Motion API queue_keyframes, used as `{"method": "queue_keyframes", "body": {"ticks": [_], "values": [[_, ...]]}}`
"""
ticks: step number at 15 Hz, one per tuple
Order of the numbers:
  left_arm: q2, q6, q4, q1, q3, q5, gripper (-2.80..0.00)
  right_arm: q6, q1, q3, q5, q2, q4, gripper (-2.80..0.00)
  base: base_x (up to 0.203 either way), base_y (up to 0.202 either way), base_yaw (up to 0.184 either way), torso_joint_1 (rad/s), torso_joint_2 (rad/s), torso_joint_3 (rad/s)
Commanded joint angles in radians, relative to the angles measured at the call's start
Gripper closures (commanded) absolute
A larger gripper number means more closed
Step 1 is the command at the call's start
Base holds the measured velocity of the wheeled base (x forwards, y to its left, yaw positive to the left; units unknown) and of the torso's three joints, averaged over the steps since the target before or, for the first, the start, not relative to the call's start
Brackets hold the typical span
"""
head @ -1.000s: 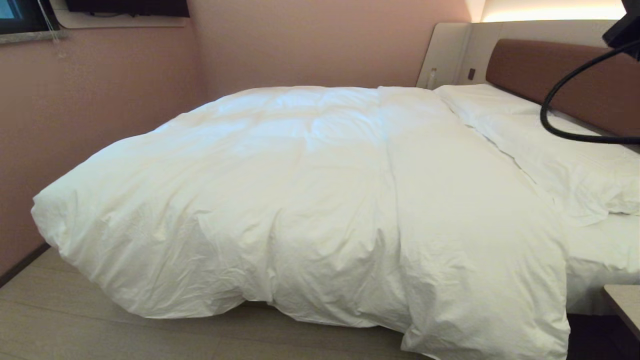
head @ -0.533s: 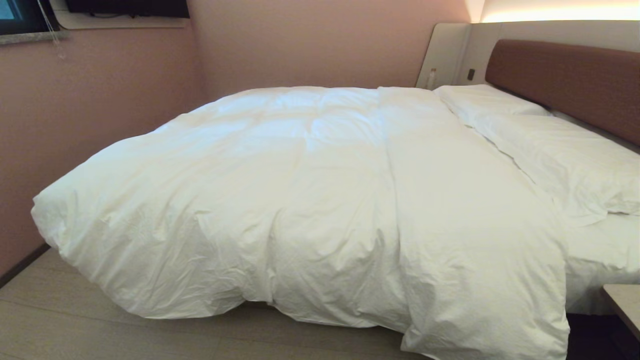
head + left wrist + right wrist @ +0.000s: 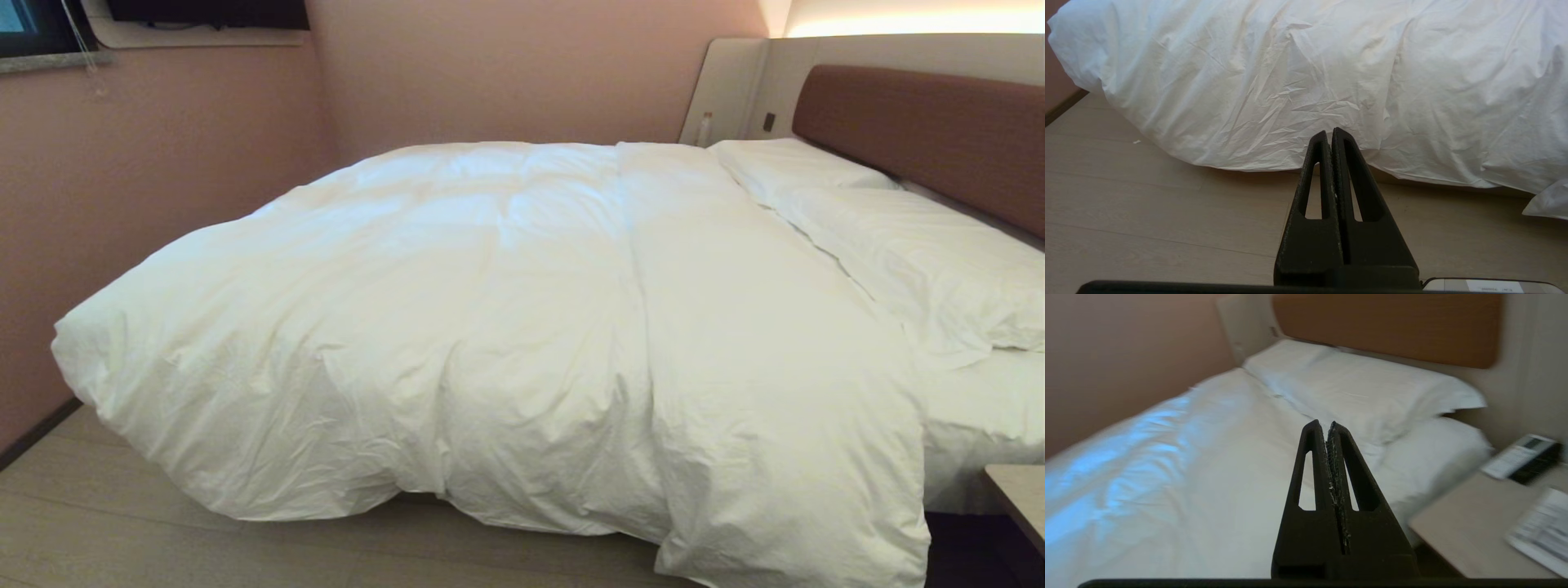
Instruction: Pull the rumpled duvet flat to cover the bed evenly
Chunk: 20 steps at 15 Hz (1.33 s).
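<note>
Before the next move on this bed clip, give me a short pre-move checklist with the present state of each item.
1. Duvet spread over the bed: not ok, near edge droops to the floor and sheet shows bare below the pillows.
2. Duvet surface flat: not ok, creased and bunched at the near corner.
3. Left tool free: ok, shut on nothing, low over the floor short of the duvet.
4. Right tool free: ok, shut on nothing, held back from the bed.
5. Bedside table items clear of the right tool: ok, off to its right.
</note>
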Motion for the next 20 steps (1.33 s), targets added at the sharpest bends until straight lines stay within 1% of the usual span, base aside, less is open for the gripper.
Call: {"method": "queue_keyframes", "body": {"ticks": [1,3,4,5,8,10,12,16,18,19,20], "values": [[0.0,-0.001,0.0,0.0,-0.001,0.0,0.0,-0.03,-0.006,0.011,-0.112,-0.084,0.219,0.0,0.0,0.0,0.0,0.0,0.0,0.0],[0.0,-0.001,0.0,0.0,-0.001,0.0,0.0,-0.076,-0.022,0.038,-0.172,-0.156,0.215,0.0,0.0,0.0,0.0,0.0,0.0,0.0],[0.0,-0.001,0.0,0.0,0.0,0.0,0.0,-0.095,-0.046,0.053,-0.194,-0.196,0.212,0.0,0.0,0.0,0.0,0.0,0.0,0.0],[0.0,-0.001,0.0,0.001,0.001,0.0,0.0,-0.112,-0.087,0.066,-0.207,-0.237,0.21,0.0,0.0,0.0,0.0,0.0,0.0,0.0],[0.0,-0.001,0.0,0.0,-0.001,0.0,0.0,-0.172,-0.252,0.087,-0.204,-0.348,0.207,0.0,0.0,0.0,0.0,0.0,0.0,0.0],[0.0,-0.001,0.0,0.0,-0.001,0.0,0.0,-0.184,-0.269,0.122,-0.176,-0.418,0.21,0.0,0.0,0.0,0.0,0.0,0.0,0.0],[0.0,-0.001,0.0,0.0,-0.001,0.0,0.0,-0.2,-0.272,0.196,-0.124,-0.508,0.213,0.0,0.0,0.0,0.0,0.0,0.0,0.0],[0.0,-0.001,0.0,0.0,0.001,0.0,0.0,-0.28,-0.312,0.376,-0.018,-0.673,0.204,0.0,0.0,0.0,0.0,0.0,0.0,0.0],[0.0,-0.001,0.0,0.0,0.001,0.0,0.0,-0.299,-0.315,0.433,0.084,-0.761,0.203,0.0,0.0,0.0,0.0,0.0,0.0,0.0],[0.0,-0.001,0.0,0.0,0.001,0.0,0.0,-0.287,-0.315,0.464,0.165,-0.784,0.195,0.0,0.0,0.0,0.0,0.0,0.0,0.0],[0.0,-0.001,0.0,0.0,-0.001,0.0,0.0,-0.255,-0.316,0.467,0.196,-0.788,0.179,0.0,0.0,0.0,0.0,0.0,0.0,0.0]]}}
